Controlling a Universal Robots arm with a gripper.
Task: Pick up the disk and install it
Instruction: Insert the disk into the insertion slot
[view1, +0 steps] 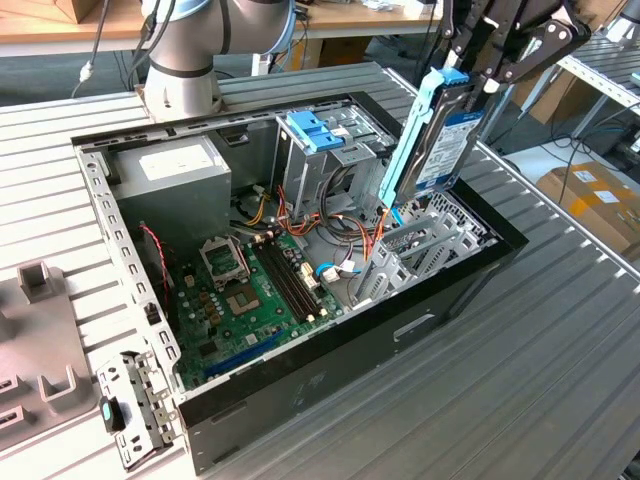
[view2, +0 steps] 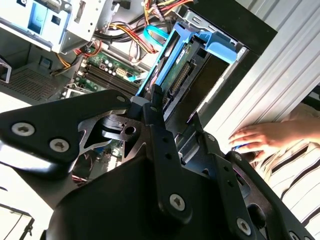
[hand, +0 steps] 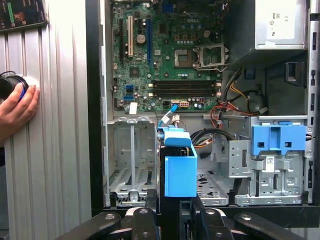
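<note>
- The gripper (view1: 472, 88) is gripping the disk (view1: 437, 140) by its upper end, with its fingers (view2: 152, 102) pressing on either side.
- The disk is hanging nearly upright, slightly tilted, with its lower end reaching down over the open case (view1: 330, 372), close to the empty bay (view1: 425, 240) at the exterior view's right.
- In the first wrist view the disk (hand: 180, 172) is showing edge-on between the empty bay (hand: 130, 160) and the cage carrying the blue bracket (hand: 277, 140).
- A person's hand (hand: 17, 107) is resting on the table (hand: 65, 150) beside the case.
</note>
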